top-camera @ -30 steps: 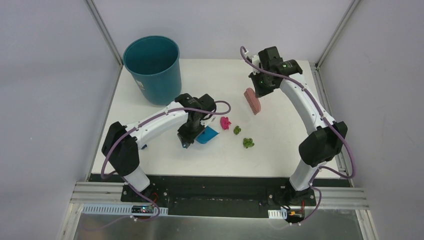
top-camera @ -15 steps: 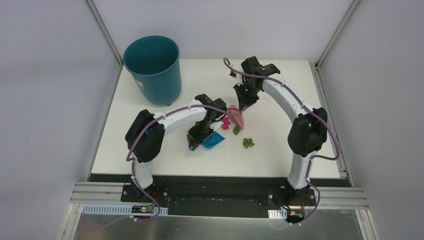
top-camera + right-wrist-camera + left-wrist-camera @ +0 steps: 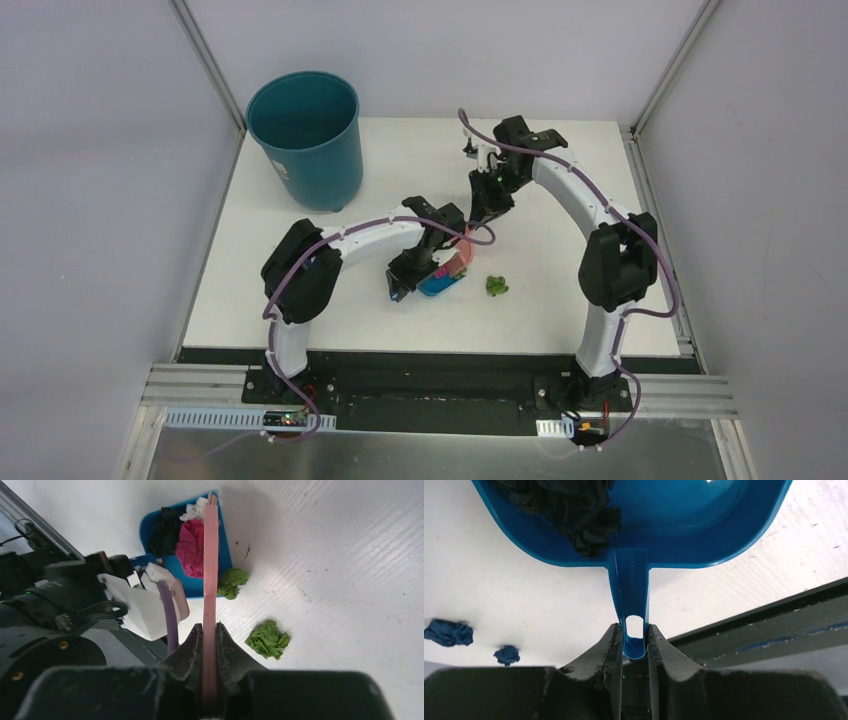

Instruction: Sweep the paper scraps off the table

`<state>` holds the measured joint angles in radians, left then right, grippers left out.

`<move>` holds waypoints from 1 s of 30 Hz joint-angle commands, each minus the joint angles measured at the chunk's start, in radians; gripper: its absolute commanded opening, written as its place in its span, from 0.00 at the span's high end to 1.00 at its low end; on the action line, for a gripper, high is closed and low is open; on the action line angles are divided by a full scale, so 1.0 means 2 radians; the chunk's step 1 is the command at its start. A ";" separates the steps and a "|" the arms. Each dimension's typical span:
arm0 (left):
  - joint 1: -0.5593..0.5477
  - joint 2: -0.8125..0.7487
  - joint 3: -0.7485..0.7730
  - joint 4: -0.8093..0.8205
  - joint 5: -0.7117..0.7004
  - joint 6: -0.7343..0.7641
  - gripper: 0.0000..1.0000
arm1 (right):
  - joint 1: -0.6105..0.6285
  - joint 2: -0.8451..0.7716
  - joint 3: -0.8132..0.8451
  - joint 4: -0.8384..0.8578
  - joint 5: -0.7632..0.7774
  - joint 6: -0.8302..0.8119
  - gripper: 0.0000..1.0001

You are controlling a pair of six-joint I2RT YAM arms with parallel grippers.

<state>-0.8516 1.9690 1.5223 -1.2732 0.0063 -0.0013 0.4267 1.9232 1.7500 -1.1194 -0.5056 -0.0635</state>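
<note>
Magenta, black and white crumpled paper scraps [image 3: 192, 547] lie in the blue plastic dustpan [image 3: 225, 555]. One olive-green wad [image 3: 231, 582] touches its lip, and another [image 3: 267, 640] lies near on the white flat table [image 3: 340, 555]. Two dark blue wads [image 3: 448, 632] lie beside its handle. The left gripper [image 3: 634, 641] clamps that handle. The right gripper [image 3: 210, 630] pinches the pink flat brush [image 3: 210, 555] at the dustpan's mouth.

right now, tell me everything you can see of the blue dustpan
The dustpan is blue plastic: a shallow scoop with raised walls and a short flat handle with a hole, its end clamped by the left gripper. It sits on the white table, holding a black wad, a magenta wad and a white wad. The pink brush reaches into its mouth; an olive-green wad lies at its lip.
</note>
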 commanded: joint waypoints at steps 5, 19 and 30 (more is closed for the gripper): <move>-0.028 -0.152 -0.116 0.160 -0.057 -0.006 1.00 | -0.026 -0.075 0.023 -0.017 -0.056 0.002 1.00; -0.043 -0.262 -0.222 0.291 -0.087 -0.012 1.00 | -0.073 -0.202 0.001 0.007 0.072 -0.009 1.00; -0.045 -0.267 -0.235 0.328 -0.099 0.003 1.00 | -0.100 -0.202 -0.026 0.031 0.101 -0.011 1.00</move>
<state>-0.9306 1.4700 1.0412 -0.6643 -0.1318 0.0082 0.2401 1.5360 1.7172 -1.1244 -0.3618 -0.0776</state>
